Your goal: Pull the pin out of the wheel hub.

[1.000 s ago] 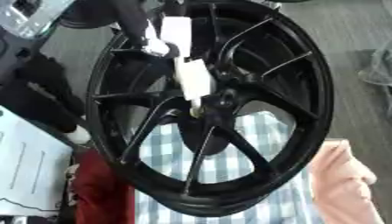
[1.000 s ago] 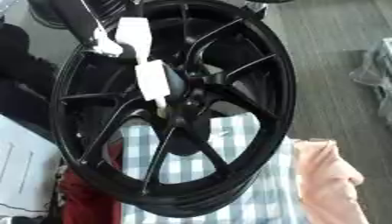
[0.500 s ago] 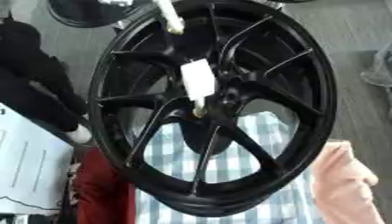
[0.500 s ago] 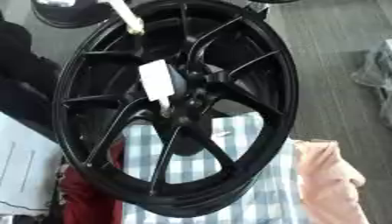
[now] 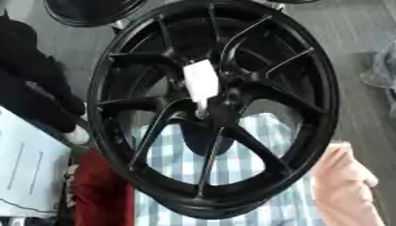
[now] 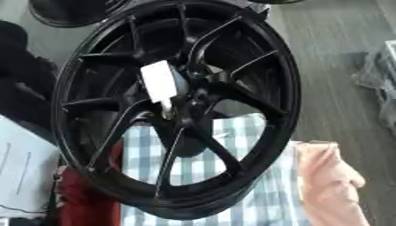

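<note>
Black alloy fills both views: the wheel hub sits at the middle of a spoked rim lying roughly flat, face up, over a blue-checked cloth. The pin, with its white tag-like head, is still seated in the hub, its lower end pointing into the centre bore. What has changed is the robot hand: 1 second ago white fingers reached in from the upper left and held a second white-headed pin, half a second ago the shaft of that pulled-out pin showed at the rim's top edge, and now neither robot hand shows in either view, so its opening cannot be judged. The seated pin looks no further out than before, but the other one has been pulled out and carried away.
</note>
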